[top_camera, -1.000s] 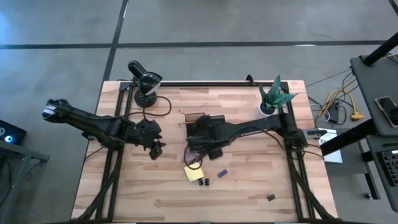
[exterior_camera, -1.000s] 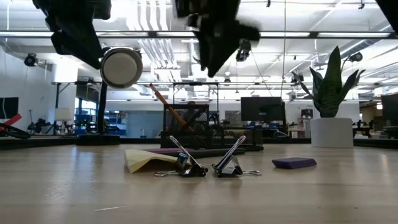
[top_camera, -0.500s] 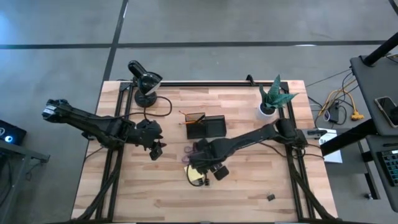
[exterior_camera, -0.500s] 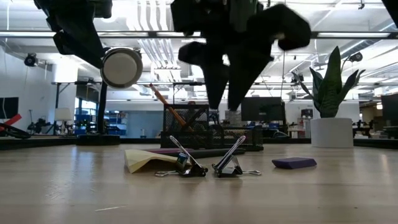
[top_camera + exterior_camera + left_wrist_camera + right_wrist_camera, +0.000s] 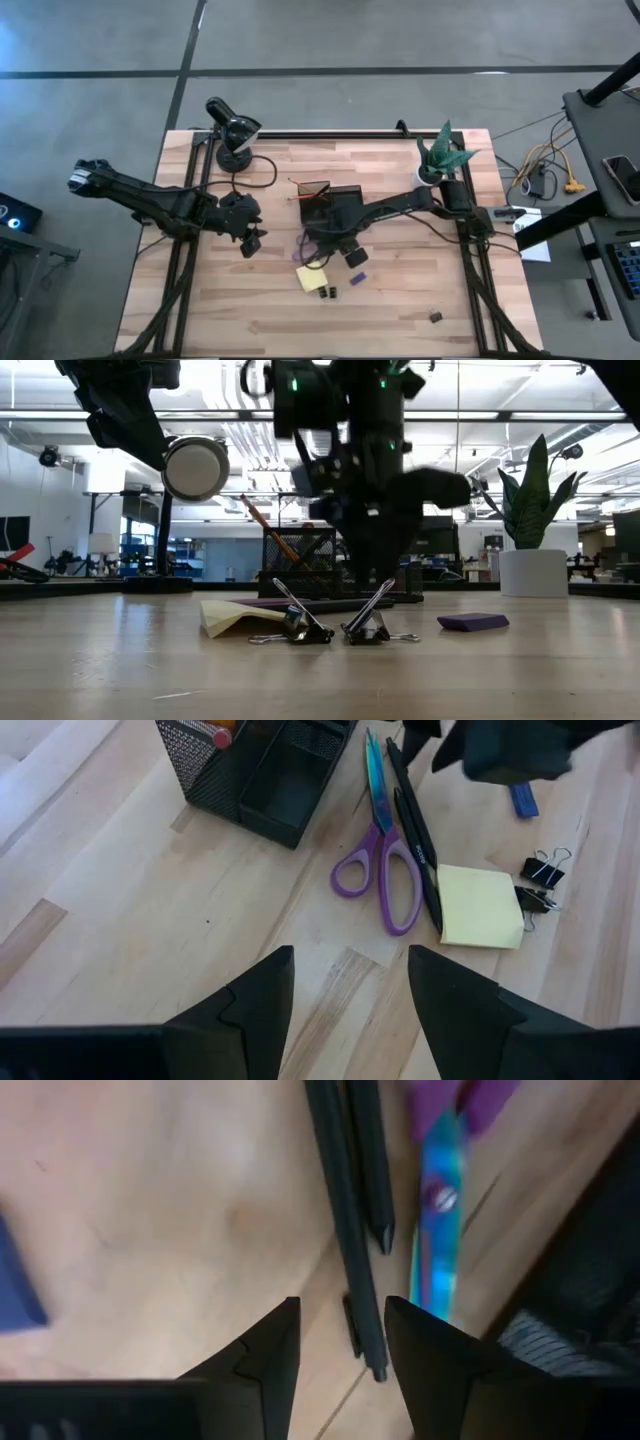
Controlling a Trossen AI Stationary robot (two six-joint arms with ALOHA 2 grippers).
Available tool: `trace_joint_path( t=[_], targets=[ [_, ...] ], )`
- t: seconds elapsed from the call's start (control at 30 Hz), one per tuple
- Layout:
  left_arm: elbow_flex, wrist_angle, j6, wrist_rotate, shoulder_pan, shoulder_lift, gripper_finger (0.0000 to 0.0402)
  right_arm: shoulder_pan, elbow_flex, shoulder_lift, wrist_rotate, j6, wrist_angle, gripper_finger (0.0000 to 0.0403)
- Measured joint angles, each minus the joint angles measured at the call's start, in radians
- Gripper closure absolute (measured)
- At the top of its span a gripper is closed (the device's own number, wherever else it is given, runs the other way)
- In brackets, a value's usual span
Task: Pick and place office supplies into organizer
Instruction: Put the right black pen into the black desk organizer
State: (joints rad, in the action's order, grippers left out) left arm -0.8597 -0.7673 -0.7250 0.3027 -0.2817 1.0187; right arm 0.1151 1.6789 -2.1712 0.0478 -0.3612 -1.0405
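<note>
Purple-handled scissors (image 5: 388,875) with blue blades lie flat on the table beside two black pens (image 5: 412,825). Close by are the yellow sticky pad (image 5: 310,278), two black clips (image 5: 335,626) and a small purple block (image 5: 357,278). The organizer (image 5: 336,202) is a black mesh box with a pencil standing in it. My right gripper (image 5: 340,1350) points down, open, low over the pens. One finger stands on each side of one pen's end (image 5: 362,1330), and no touch shows. My left gripper (image 5: 350,985) hangs open to the left of these things, over bare wood.
A black desk lamp (image 5: 232,128) stands at the far left of the table. A potted plant (image 5: 441,155) stands at the far right. Another small black clip (image 5: 436,317) lies near the front right. Bare wood (image 5: 220,310) lies at the near left.
My right gripper has left the place over the organizer, swung toward the near edge and come down over the pens and scissors. Its wrist has turned while it sank. The supplies have not moved.
</note>
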Motion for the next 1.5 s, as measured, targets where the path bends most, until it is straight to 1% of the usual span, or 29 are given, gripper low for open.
trace_joint_path(
  t=[0.23,0.37,0.53,0.63,0.87,1.13,1.3,1.5],
  targets=[
    [0.0,0.0,0.0,0.0,0.0,0.0,0.0221,0.001,-0.052,0.0,-0.005,-0.009,0.037,0.0267],
    [0.0,0.0,0.0,0.0,0.0,0.0,0.0221,-0.001,-0.046,0.0,0.005,-0.007,0.046,0.0271],
    [0.0,0.0,0.0,0.0,0.0,0.0,0.0221,0.0,0.002,0.002,0.005,0.022,0.02,0.0271],
    [0.0,0.0,0.0,0.0,0.0,0.0,0.0221,0.0,0.019,0.002,0.007,0.005,0.027,0.0273],
    [0.0,-0.001,0.0,0.0,0.0,0.0,0.0221,-0.013,-0.012,-0.011,0.004,-0.04,0.05,0.0275],
    [0.002,-0.002,0.0,0.001,0.0,0.0,0.0221,-0.01,-0.014,-0.043,0.001,-0.071,0.062,0.0276],
    [0.002,-0.002,0.0,0.013,0.0,0.0,0.0221,-0.01,-0.013,-0.05,0.0,-0.08,0.058,0.0296],
    [0.002,-0.002,0.0,0.017,0.0,0.0,0.0221,-0.01,-0.013,-0.052,-0.001,-0.096,0.054,0.0343]
  ],
)
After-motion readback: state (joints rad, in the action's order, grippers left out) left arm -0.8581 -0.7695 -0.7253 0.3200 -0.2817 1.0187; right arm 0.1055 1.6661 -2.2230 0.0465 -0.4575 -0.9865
